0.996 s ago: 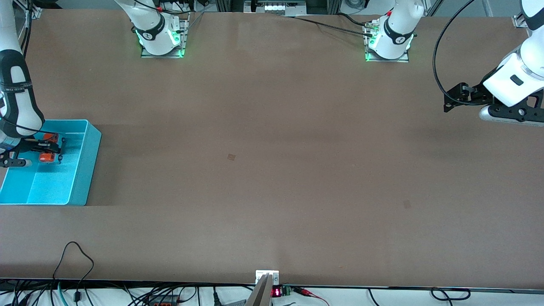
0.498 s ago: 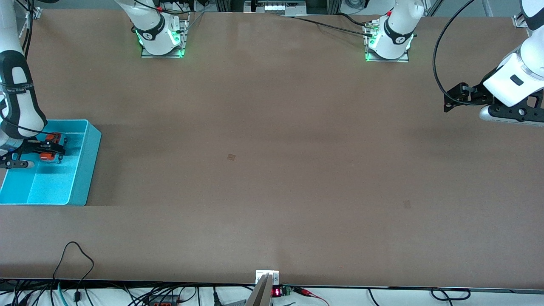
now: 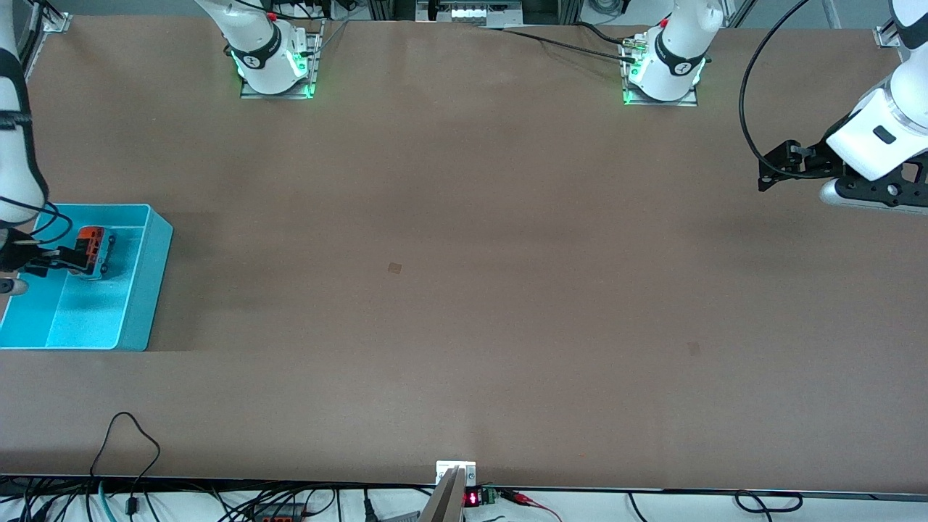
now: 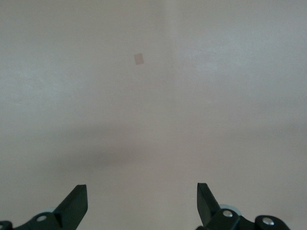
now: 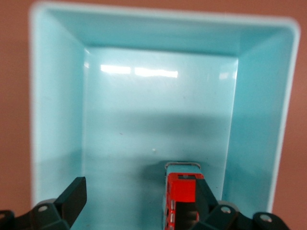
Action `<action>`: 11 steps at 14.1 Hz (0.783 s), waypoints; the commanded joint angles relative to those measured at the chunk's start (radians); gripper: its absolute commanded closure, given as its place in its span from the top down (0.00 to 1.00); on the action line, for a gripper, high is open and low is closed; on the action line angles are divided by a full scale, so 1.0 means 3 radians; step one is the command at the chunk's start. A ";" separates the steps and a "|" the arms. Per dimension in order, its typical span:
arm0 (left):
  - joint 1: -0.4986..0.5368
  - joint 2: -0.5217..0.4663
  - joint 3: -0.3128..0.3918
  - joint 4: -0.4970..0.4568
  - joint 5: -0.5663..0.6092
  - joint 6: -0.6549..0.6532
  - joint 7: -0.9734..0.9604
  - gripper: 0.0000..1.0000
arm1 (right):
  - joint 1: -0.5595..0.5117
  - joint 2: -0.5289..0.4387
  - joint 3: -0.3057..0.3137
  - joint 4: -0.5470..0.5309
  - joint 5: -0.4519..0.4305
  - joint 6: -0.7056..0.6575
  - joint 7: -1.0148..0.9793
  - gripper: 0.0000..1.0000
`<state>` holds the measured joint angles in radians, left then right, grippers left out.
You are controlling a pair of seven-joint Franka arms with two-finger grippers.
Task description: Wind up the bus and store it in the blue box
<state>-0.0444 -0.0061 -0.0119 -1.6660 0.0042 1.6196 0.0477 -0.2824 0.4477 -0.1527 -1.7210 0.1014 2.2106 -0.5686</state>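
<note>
A bare brown table [image 3: 464,217] has black cables [image 3: 123,449] along its near edge.

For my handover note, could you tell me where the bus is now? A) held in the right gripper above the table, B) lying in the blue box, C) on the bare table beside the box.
B: the bus lies inside the blue box, and the right gripper is open.

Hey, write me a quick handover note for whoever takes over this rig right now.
Right claw: open, over the blue box, nothing held.
Left claw: open, waiting over bare table at the left arm's end.
The bus lies in the blue box, in the part farther from the front camera.
Done: bus stored.
Left: lift the right arm clear. Whether the bus was wound cannot be told.
</note>
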 commanded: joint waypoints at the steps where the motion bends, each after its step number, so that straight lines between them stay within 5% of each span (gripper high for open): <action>1: -0.0010 -0.0016 -0.0001 0.0056 -0.0040 -0.0132 -0.0001 1.00 | -0.0004 -0.0162 0.0166 0.0279 -0.0056 -0.0484 0.0014 1.00; 11: -0.0010 -0.0016 -0.0001 0.0067 -0.0039 -0.0132 0.0010 1.00 | 0.0490 -0.0955 0.0264 0.0925 -0.0266 -0.2162 0.0914 1.00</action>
<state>-0.0447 -0.0061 -0.0125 -1.6641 0.0042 1.6019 0.0477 -0.1770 0.1968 -0.0718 -1.4702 0.0467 1.6395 -0.3210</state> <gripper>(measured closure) 0.000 0.000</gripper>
